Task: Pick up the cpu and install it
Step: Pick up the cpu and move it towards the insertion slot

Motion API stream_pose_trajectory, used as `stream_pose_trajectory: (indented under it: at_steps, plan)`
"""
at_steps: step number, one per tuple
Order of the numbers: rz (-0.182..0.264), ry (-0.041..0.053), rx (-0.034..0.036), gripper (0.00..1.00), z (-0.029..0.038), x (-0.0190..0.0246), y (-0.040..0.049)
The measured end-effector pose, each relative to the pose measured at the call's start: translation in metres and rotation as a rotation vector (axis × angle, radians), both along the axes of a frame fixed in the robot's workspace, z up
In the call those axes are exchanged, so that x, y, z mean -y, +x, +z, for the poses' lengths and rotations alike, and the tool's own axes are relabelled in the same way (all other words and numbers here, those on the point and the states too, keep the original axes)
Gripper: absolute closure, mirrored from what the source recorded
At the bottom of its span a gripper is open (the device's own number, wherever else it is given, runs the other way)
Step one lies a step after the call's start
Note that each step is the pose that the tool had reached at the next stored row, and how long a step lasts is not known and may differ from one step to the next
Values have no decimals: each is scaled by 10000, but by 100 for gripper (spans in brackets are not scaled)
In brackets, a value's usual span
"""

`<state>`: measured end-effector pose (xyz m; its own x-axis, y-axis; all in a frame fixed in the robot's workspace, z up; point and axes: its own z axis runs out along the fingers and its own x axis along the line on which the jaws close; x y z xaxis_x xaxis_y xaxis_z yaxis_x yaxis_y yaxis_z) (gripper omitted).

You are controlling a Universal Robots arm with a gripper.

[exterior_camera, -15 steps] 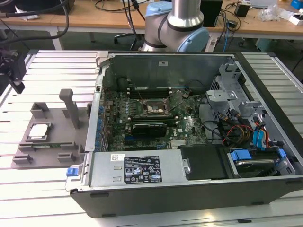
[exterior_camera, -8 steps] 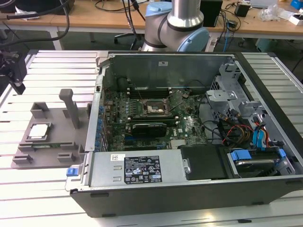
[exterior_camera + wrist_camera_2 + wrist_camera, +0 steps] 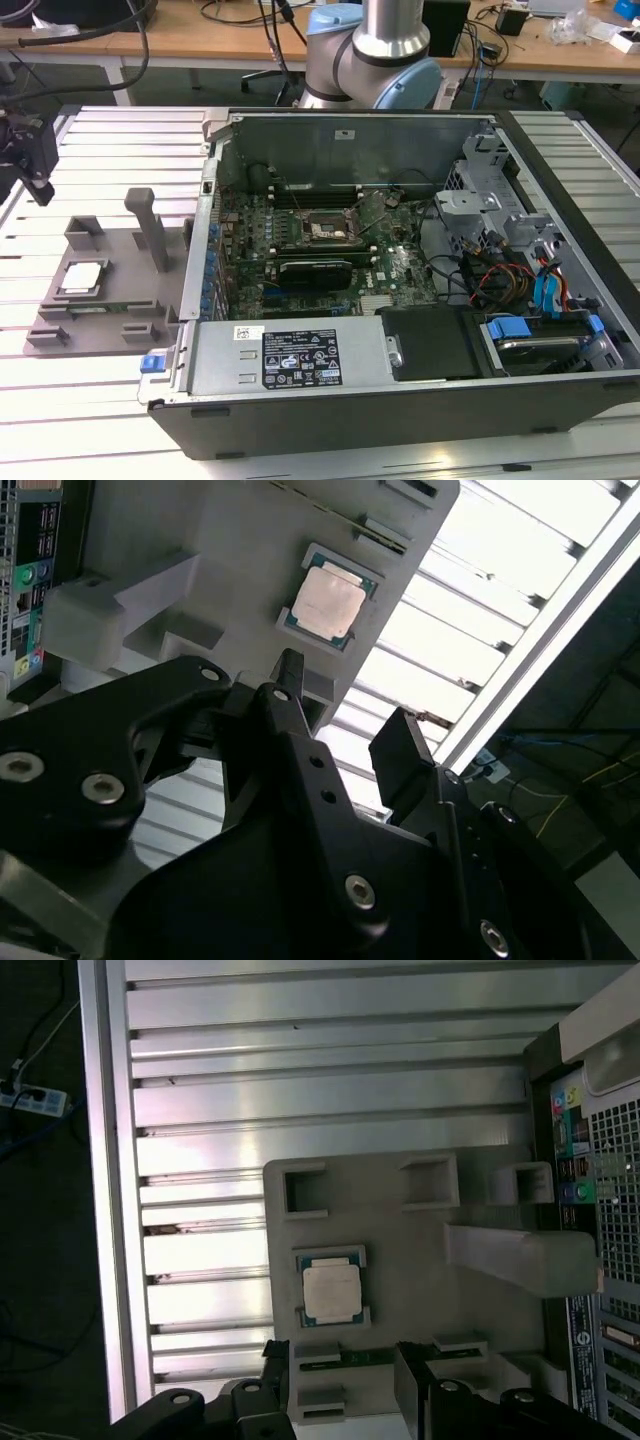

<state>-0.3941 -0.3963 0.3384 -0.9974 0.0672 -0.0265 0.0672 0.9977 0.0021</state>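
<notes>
Basically, nothing is done yet: the cpu [image 3: 331, 1291] is seated in its nest on the grey fixture plate [image 3: 420, 1290], just beside the open computer case [image 3: 400, 400], so pick-up and install into the socket [image 3: 325, 232] are both judged outstanding. The gripper [image 3: 342, 1360] is held clear above the slatted table [image 3: 300, 1090], near the cpu, jaws spread apart with nothing between them. Open room is seen above the chip, though it is hemmed by raised nest corners, an upright post [image 3: 520, 1255] and the case wall.
</notes>
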Motion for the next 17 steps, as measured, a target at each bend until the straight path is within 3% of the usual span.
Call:
stream_pose_trajectory:
  at_steps: [3, 9, 11, 17]
  plan:
    - [180, -46, 0, 46, -24, -8, 21]
    - [209, -47, -1, 46, -24, -8, 24]
    - [214, -47, -1, 38, -24, -8, 24]
    - [216, -85, -1, 38, -35, -8, 24]
